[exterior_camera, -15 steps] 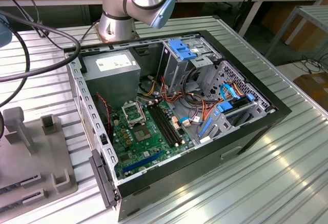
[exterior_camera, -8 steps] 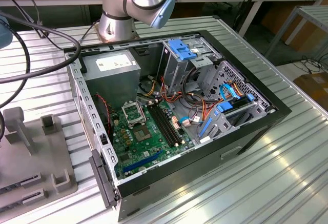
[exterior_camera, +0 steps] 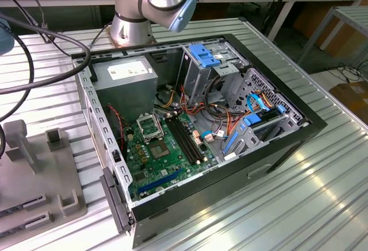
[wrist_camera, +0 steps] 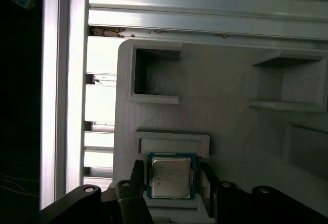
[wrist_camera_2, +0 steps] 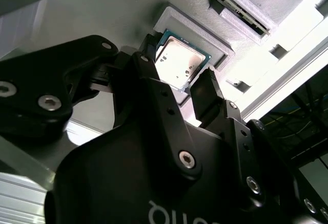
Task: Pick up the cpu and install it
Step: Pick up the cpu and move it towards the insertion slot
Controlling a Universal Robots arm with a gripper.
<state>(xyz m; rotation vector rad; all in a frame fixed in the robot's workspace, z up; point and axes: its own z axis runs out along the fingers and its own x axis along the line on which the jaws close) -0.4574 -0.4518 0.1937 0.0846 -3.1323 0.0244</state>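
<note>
The cpu (wrist_camera: 171, 177), a silvery square chip with a green rim, lies flat in a shallow recess of a grey holder block (wrist_camera: 215, 96). It also appears in the second wrist view (wrist_camera_2: 180, 60). My gripper (wrist_camera: 171, 175) straddles it, with one dark finger (wrist_camera: 137, 171) on one side and the other finger (wrist_camera: 206, 172) on the opposite side. Both sit close to the chip's edges with a thin gap showing, so the gripper is open. In the exterior view the open computer case (exterior_camera: 287, 142) shows the motherboard with its metal-framed socket (exterior_camera: 148, 127).
The grey holder block (exterior_camera: 34, 170) lies at the exterior view's left on the ribbed metal table (exterior_camera: 299, 205), with raised posts and pockets. Black cables (exterior_camera: 46, 61) loop over the table behind it. The arm's base (exterior_camera: 132, 27) stands behind the case.
</note>
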